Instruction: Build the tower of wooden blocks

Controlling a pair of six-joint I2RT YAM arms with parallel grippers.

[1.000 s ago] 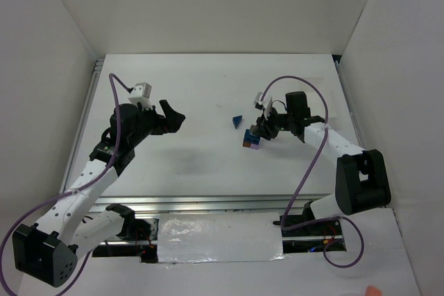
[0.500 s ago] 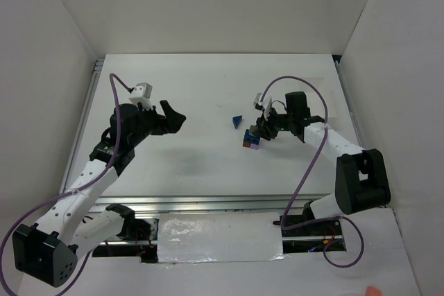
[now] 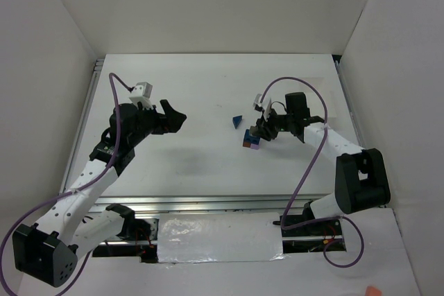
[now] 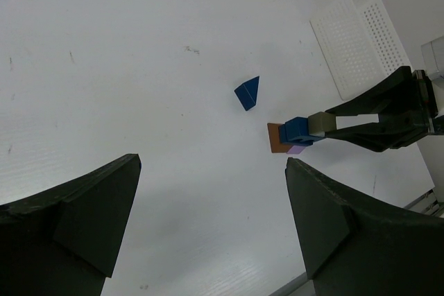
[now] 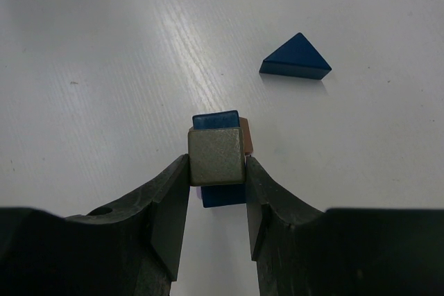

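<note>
The wood block tower (image 3: pixel 250 141) stands right of the table's middle, with lavender and brown-orange blocks (image 4: pixel 277 136) at the bottom and a blue block (image 5: pixel 216 122) above them. My right gripper (image 5: pixel 218 166) is shut on a grey block (image 5: pixel 216 155) that sits on top of the blue one. A loose blue triangular block (image 5: pixel 296 57) lies on the table just beyond the tower and shows in the top view as well (image 3: pixel 237 121). My left gripper (image 3: pixel 172 113) hovers open and empty over the left half of the table, well away from the blocks.
A white perforated tray (image 4: pixel 357 43) lies flat at the table's right side, behind my right arm. White walls close in the table on three sides. A metal rail (image 3: pixel 208 202) runs along the near edge.
</note>
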